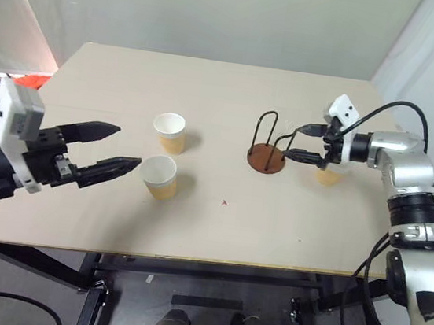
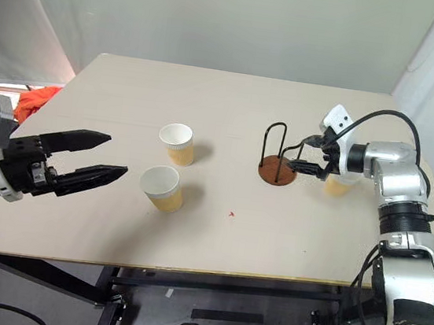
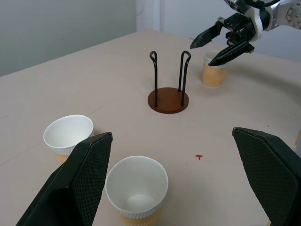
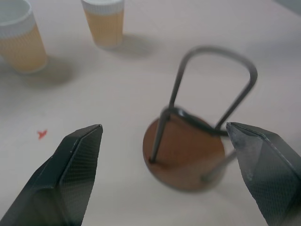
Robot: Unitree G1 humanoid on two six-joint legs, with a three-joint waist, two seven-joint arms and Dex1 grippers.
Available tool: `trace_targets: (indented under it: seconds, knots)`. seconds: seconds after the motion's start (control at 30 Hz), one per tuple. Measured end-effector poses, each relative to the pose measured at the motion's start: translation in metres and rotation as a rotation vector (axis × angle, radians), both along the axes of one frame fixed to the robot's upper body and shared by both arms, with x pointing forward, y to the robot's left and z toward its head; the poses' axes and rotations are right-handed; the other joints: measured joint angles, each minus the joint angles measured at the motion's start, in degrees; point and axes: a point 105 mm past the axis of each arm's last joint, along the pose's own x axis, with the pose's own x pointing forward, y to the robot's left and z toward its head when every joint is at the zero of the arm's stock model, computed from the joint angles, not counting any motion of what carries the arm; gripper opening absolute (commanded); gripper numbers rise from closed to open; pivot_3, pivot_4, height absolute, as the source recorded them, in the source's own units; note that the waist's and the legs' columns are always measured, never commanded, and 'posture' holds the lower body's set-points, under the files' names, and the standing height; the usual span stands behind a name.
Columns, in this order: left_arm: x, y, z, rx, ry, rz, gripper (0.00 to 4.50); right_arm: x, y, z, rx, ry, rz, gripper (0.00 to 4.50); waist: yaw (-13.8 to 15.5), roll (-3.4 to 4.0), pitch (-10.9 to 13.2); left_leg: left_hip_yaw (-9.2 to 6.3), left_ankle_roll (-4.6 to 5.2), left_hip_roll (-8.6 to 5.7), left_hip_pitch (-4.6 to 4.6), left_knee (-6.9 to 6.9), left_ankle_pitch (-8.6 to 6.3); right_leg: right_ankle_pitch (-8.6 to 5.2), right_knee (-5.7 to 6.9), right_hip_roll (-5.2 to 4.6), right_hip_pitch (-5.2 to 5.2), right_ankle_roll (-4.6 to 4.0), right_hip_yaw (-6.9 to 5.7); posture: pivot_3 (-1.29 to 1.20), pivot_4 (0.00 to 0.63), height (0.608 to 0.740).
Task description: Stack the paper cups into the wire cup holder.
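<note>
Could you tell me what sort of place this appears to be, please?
Probably a robot test bench: a bare beige tabletop on a black metal frame against plain pale walls, with tan paper cups and a brown-based wire cup holder as props.

three paper cups (image 1: 168, 132), one wire cup holder (image 1: 267, 157)

Paper cups (image 3: 136, 190): matt paper, ribbed tan wall. Wire cup holder (image 3: 168, 100): thin black metal wire, smooth reddish-brown base. Table (image 1: 210, 90): matt beige.

The third paper cup (image 1: 328, 175) sits mostly hidden behind the right gripper's fingers (image 1: 306, 155), and the wire cup holder (image 4: 188, 153) looks blurry between them.
</note>
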Motion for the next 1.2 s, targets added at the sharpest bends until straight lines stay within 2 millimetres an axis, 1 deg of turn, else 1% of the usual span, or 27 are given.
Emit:
trace_targets:
  seconds: [0.17,0.33,0.47,0.57,0.67,0.77,0.83,0.9,0.97,1.0,1.07,1.2]
  knots:
    - [0.003,-0.003,-0.001,-0.008,0.005,-0.020,4.50,-0.009,-0.004,-0.007,-0.017,0.044,0.013,4.48,-0.01,0.00,0.00,0.04,0.01,0.01,-0.01,0.00,0.00,-0.01,0.06,0.01,0.00,0.03,0.01,0.00,0.150,0.740]
    - [0.010,-0.016,-0.004,-0.012,0.015,-0.085,4.50,-0.011,-0.004,-0.009,-0.010,0.081,-0.005,4.48,-0.02,0.00,0.00,0.06,0.03,0.00,-0.01,0.01,0.06,-0.01,0.08,0.00,0.01,0.03,0.06,0.00,0.150,0.740]
    - [0.016,-0.019,-0.002,-0.010,0.001,-0.090,4.50,-0.011,0.010,-0.013,0.024,0.113,-0.030,4.48,-0.18,0.00,0.00,0.07,0.02,0.03,-0.01,0.00,0.08,-0.01,0.10,0.02,0.01,0.04,0.05,0.00,0.150,0.740]
    - [0.021,-0.021,-0.002,0.002,-0.014,-0.085,4.50,-0.010,0.029,-0.030,0.059,0.171,-0.067,4.48,-0.33,-0.01,0.00,0.08,0.02,0.06,0.03,0.00,0.08,0.00,0.08,0.05,0.00,0.05,0.06,0.00,0.150,0.740]
    - [0.024,-0.024,-0.007,0.025,-0.011,-0.082,4.50,-0.005,0.037,-0.042,0.073,0.206,-0.143,4.48,-0.27,0.00,0.00,0.07,0.03,0.05,0.02,0.06,0.08,0.03,0.07,0.04,-0.17,0.09,0.06,0.00,0.150,0.740]
    - [0.031,-0.027,-0.011,0.049,-0.025,-0.063,4.50,0.002,0.043,-0.043,0.085,0.202,-0.206,4.48,0.06,-0.01,0.00,0.05,0.04,0.03,0.02,0.07,0.07,0.03,0.07,0.03,-0.18,0.09,0.06,0.00,0.150,0.740]
    - [0.037,-0.032,-0.012,0.063,-0.046,-0.056,4.50,0.004,0.047,-0.044,0.094,0.193,-0.227,4.48,0.28,-0.01,-0.01,0.05,0.06,0.02,0.01,0.07,0.05,0.03,0.07,0.02,-0.18,0.09,0.06,0.00,0.150,0.740]
    - [0.048,-0.039,-0.013,0.076,-0.085,-0.032,4.50,0.010,0.048,-0.046,0.118,0.187,-0.269,4.48,0.49,-0.01,-0.01,0.05,0.07,-0.01,0.01,0.08,0.05,0.04,0.08,-0.01,-0.18,0.10,0.06,0.00,0.150,0.740]
    - [0.053,-0.046,-0.014,0.085,-0.102,-0.028,4.50,0.015,0.051,-0.047,0.133,0.179,-0.295,4.48,0.46,-0.01,-0.01,0.07,0.07,-0.01,-0.01,0.10,0.04,0.07,0.09,-0.01,-0.20,0.13,0.06,0.00,0.150,0.740]
    - [0.055,-0.050,-0.015,0.088,-0.106,-0.033,4.50,0.018,0.052,-0.047,0.143,0.174,-0.317,4.31,0.47,-0.01,-0.01,0.07,0.07,0.00,-0.01,0.10,0.04,0.09,0.09,-0.01,-0.21,0.16,0.06,0.00,0.150,0.740]
    - [0.057,-0.053,-0.016,0.095,-0.108,-0.032,4.50,0.023,0.053,-0.043,0.158,0.157,-0.340,3.93,0.46,-0.01,-0.01,0.07,0.06,0.02,-0.05,0.10,0.02,0.09,0.09,0.01,-0.25,0.17,0.06,0.00,0.150,0.740]
    - [0.061,-0.052,-0.013,0.086,-0.122,-0.013,4.50,0.029,0.050,-0.039,0.168,0.132,-0.372,2.60,0.41,-0.01,-0.01,0.10,0.06,0.04,-0.06,0.09,-0.04,0.15,0.08,0.02,-0.26,0.28,0.06,0.00,0.150,0.740]
